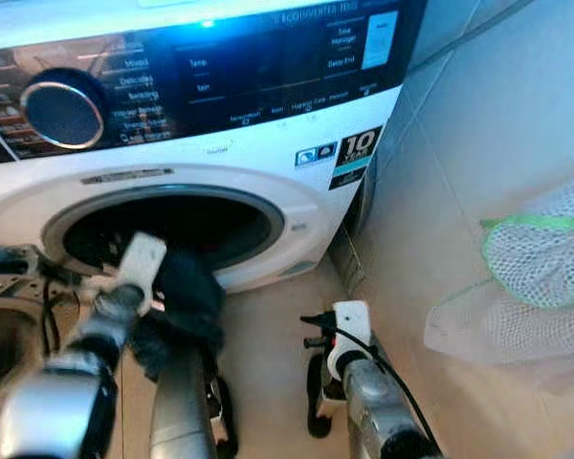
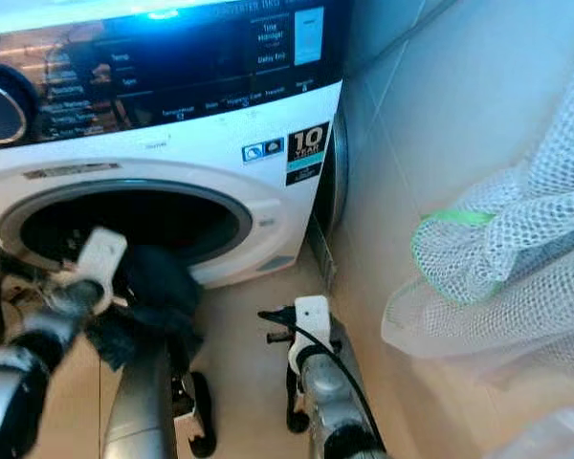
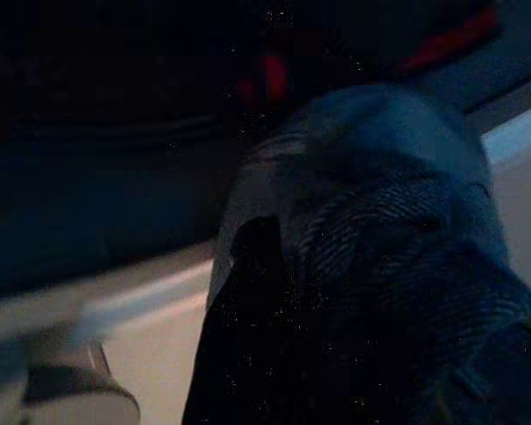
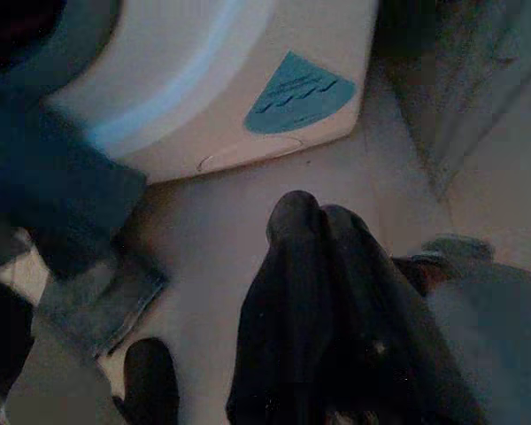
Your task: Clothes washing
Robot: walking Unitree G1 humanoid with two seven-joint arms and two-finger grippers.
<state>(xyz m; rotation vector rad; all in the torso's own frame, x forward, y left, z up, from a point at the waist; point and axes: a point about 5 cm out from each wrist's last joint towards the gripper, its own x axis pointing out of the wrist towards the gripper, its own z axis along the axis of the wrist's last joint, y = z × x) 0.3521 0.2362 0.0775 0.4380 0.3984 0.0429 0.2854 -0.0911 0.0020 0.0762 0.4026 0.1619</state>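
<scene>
From the head cameras, the left gripper [image 1: 177,287] sits at the lower lip of the washing machine's [image 1: 268,158] open drum [image 1: 172,229], buried in a dark denim garment [image 1: 187,301] bunched just outside the opening. The garment hangs around and below the gripper, over the tiled floor [image 1: 268,354]. Whether its fingers are spread or pinching the cloth I cannot tell; the fabric hides them. The right gripper [image 1: 314,378] hangs low above the floor, well apart from the garment and to its right. A white mesh laundry bag [image 2: 497,258] with a green rim lies further right of it, by the wall.

In the left wrist view, dim and blurred, the denim garment [image 3: 380,257] lies right ahead of the gripper, with the dark drum behind it.

In the right wrist view, the right gripper's two black fingers [image 4: 305,292] are pressed together with nothing between them. Ahead of them is the machine's white front with a blue sticker [image 4: 296,102], and the garment [image 4: 53,195] droops off to one side.
</scene>
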